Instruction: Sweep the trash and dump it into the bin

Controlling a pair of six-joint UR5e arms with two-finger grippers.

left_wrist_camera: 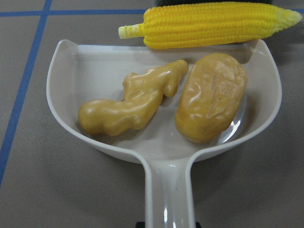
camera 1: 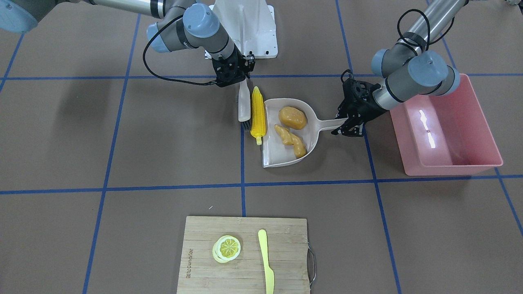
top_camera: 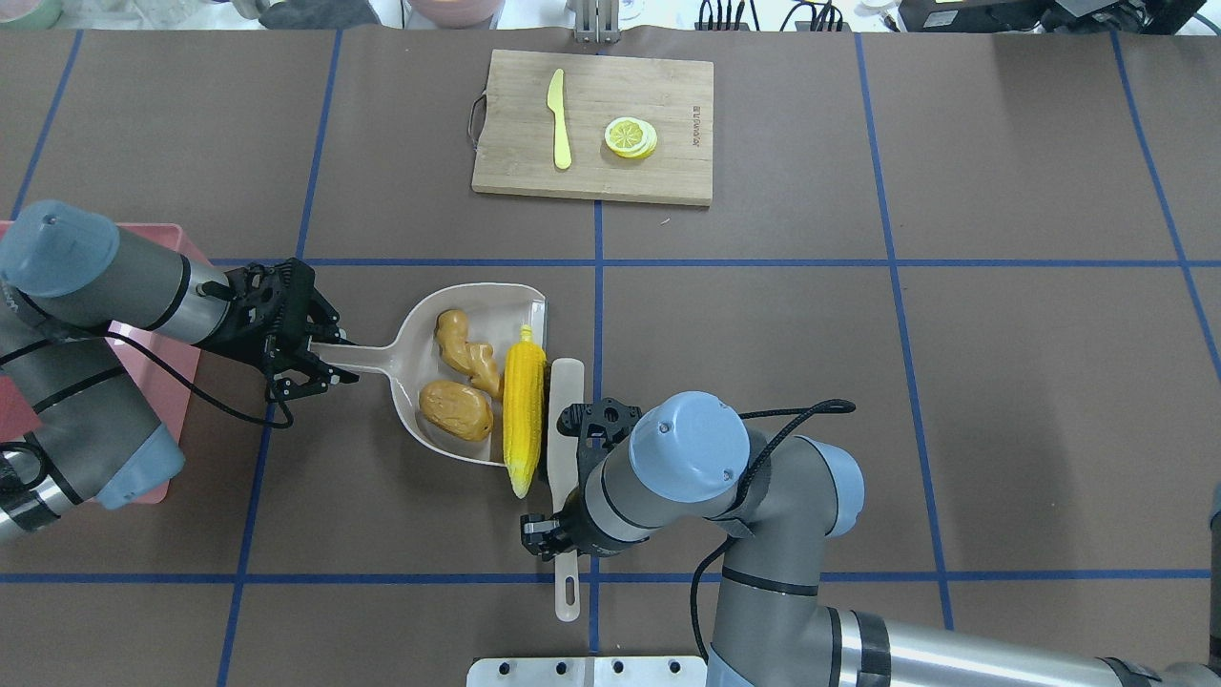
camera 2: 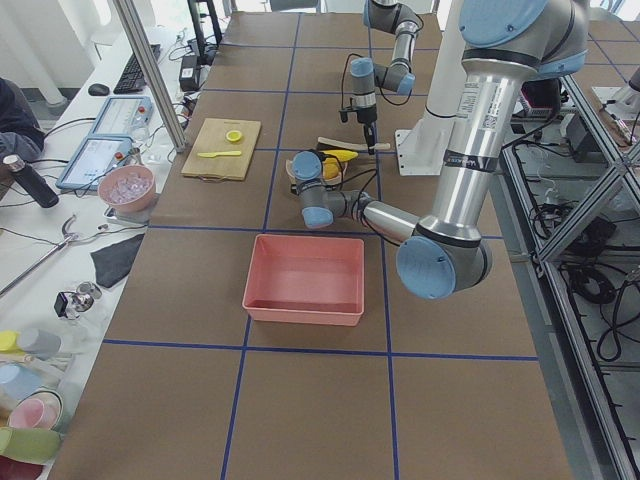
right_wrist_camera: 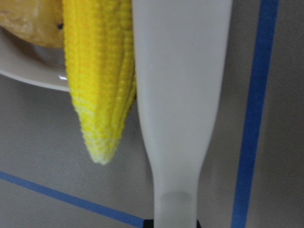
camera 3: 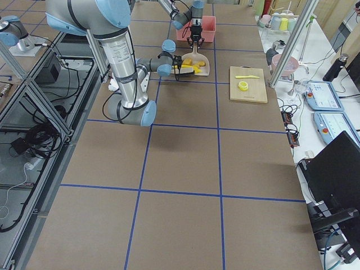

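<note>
The beige dustpan (top_camera: 496,305) lies on the table with the tan ginger root (top_camera: 465,351) and the brown-orange potato (top_camera: 456,410) inside it. My left gripper (top_camera: 320,361) is shut on its handle. Along the pan's open mouth lies the yellow corn cob (top_camera: 524,410), half over the lip. A white brush (top_camera: 565,391) rests flat against the corn's outer side, and my right gripper (top_camera: 563,534) is shut on the brush's handle. The pink bin (camera 1: 449,169) stands just behind my left arm, with no trash in it. The left wrist view shows the ginger (left_wrist_camera: 128,104), the potato (left_wrist_camera: 211,97) and the corn (left_wrist_camera: 209,23).
At the table's far side lies a wooden cutting board (top_camera: 591,172) carrying a lemon slice (top_camera: 631,136) and a pale yellow knife (top_camera: 559,119). Blue tape lines cross the brown table. A white mounting plate (camera 1: 257,36) sits at the robot's base.
</note>
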